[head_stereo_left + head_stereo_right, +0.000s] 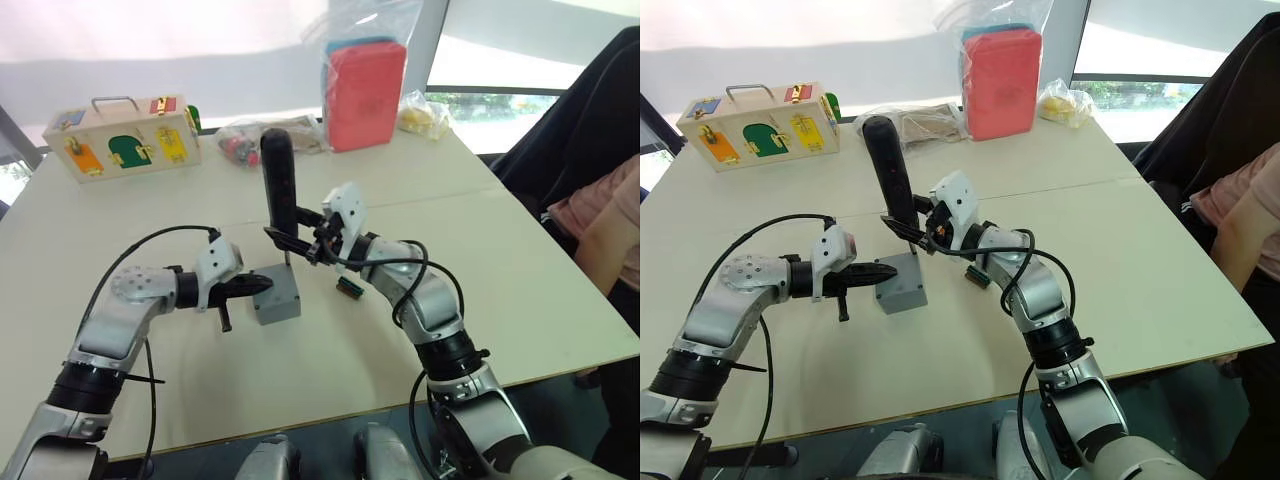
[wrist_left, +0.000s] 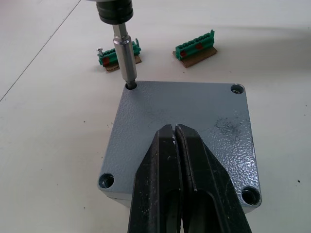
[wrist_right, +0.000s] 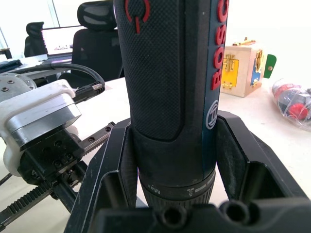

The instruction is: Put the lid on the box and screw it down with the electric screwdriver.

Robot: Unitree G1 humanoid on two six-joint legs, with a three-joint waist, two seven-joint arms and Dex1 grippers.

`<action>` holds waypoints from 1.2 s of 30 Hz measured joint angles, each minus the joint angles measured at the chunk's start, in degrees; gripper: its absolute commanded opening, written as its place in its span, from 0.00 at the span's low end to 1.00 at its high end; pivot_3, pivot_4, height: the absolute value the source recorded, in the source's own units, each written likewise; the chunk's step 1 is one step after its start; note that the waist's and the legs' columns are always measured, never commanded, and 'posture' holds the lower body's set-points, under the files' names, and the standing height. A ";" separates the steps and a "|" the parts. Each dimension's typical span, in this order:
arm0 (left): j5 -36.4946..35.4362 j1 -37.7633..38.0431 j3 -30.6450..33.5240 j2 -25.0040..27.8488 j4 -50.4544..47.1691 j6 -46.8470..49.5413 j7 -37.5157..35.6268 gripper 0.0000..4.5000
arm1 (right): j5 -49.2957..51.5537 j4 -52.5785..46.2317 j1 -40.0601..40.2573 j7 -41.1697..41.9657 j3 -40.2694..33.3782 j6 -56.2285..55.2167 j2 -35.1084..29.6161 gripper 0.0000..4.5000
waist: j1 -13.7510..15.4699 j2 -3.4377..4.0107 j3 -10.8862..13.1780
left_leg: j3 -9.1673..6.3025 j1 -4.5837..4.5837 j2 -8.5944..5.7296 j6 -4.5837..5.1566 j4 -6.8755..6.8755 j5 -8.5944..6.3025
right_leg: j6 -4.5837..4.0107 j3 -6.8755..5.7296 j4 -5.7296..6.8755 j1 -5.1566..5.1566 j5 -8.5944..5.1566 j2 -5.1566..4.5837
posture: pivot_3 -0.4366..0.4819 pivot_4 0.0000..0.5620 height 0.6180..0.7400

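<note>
Both arms inward — screwdriver (image 1: 279,185) upright over lid (image 2: 184,126)

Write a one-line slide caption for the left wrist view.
Left end effector, shut, rests on the lid while the electric screwdriver bit sits in a corner screw hole.

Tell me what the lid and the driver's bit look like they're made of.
Lid: looks like grey moulded plastic, going by its fine pebbled matt texture, though painted cast metal can't be ruled out. Bit on the electric screwdriver: bare metal, apparently steel, with a bright silvery sheen.
</note>
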 measured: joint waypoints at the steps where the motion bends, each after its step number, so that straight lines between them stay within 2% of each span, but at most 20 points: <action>1: 0.16 0.09 -0.24 0.00 0.13 -0.35 -0.01 0.00 | 0.00 -0.01 -0.14 -0.62 -0.03 0.91 0.11 0.39 | 0.02 0.07 -0.15 | 0.00 0.07 0.00 0.03 -0.01 -0.03 | 0.00 0.00 -0.02 0.07 -0.01 0.00 | 0.48 0.27 1.00; 6: 0.62 0.24 -0.79 0.00 0.49 -0.99 -0.09 0.00 | -0.21 0.00 -0.25 -1.94 0.21 2.19 0.19 0.39 | 0.17 0.13 -0.33 | 0.04 0.69 0.00 0.37 -0.24 -0.27 | 0.04 0.01 -0.16 0.60 -0.09 -0.02 | 0.48 0.27 1.00; 16: 1.53 0.24 -1.75 -0.03 1.58 -2.10 -0.44 0.00 | -0.48 0.02 -0.23 -3.69 0.59 4.59 0.16 0.39 | 0.24 0.39 -0.71 | 0.02 1.74 0.05 0.45 -0.90 -0.33 | 0.12 0.04 -0.81 1.44 -0.25 -0.01 | 0.48 0.27 1.00; 36: 1.56 0.33 -2.14 -0.39 1.68 -2.25 -0.16 0.00 | -1.26 0.08 -0.38 -4.19 0.87 4.76 -0.14 0.39 | 0.59 0.45 -0.98 | 0.01 1.75 0.05 0.51 -0.90 -0.36 | 0.14 0.04 -0.90 1.48 -0.26 -0.02 | 0.48 0.27 1.00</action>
